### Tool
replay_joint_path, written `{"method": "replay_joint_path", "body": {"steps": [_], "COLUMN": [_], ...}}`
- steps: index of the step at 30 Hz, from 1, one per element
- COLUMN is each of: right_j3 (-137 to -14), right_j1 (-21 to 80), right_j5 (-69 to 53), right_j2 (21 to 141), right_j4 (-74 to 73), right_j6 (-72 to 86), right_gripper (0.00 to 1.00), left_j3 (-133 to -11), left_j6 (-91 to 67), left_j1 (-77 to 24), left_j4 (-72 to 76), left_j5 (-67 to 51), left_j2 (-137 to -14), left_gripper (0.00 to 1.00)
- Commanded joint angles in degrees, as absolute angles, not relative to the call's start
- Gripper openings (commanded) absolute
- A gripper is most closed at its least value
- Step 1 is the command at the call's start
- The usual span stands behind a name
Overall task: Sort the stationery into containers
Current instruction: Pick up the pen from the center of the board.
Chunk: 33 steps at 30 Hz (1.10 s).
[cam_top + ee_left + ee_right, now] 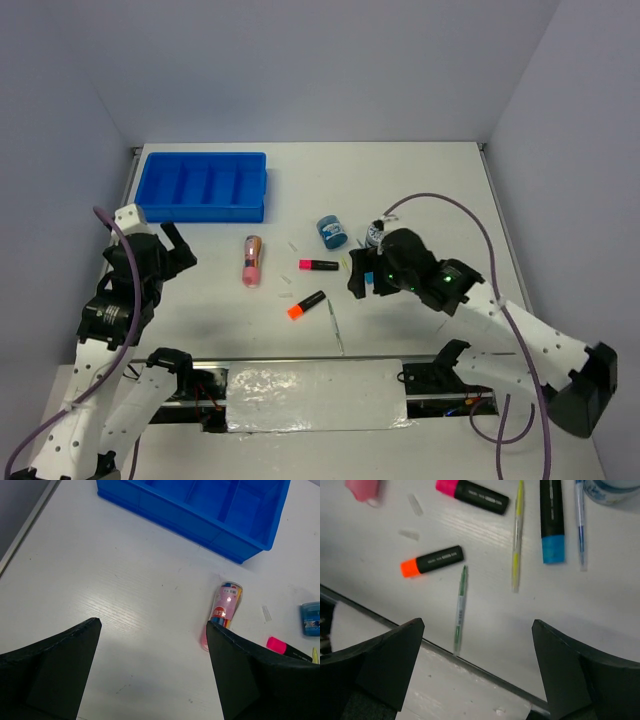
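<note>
Both left tool (pixel 152 630) and right tool (pixel 479 630) gape empty; the pink tube (pixel 225 610) bears illegible label print.

Blue jar (pixel 614 488), cropped at top

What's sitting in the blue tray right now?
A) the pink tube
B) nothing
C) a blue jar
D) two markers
B: seen from above, every compartment of the blue tray is bare, while the pink tube and orange marker lie out on the table.
</note>
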<state>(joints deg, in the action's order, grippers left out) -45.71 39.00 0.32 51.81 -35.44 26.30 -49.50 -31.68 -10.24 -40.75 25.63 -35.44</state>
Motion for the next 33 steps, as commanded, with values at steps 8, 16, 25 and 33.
{"method": "replay_joint_path", "body": {"steps": [8,16,25,33], "right_j3": [-49.1,-48.3,-50.6,-50.3], "right_j1": [61.1,62.8,64.7,66.3], "right_j5": [19.4,18.5,19.1,20.4], "right_j2": [71.4,81.8,87.1,90.6], "right_j4": [-33.8,-28.1,-28.1,-28.9], "right_j6": [36.3,37.6,39.3,42.4], "right_gripper": [0.65,0.49,0.44,0.37], "left_j3": [-50.6,-50.5,-50.5,-50.6], "left_j6": [-30.4,-30.1,-29.7,-29.8], "left_j1": [-9.8,-9.8,-9.8,-9.8], "left_j4": [-38.8,-38.5,-38.4,-38.4], "left_j5": [23.7,23.1,22.5,22.6], "left_j2": [-36.6,-37.2,-38.3,-38.3], "left_gripper": [0.99,0.99,0.99,0.99]}}
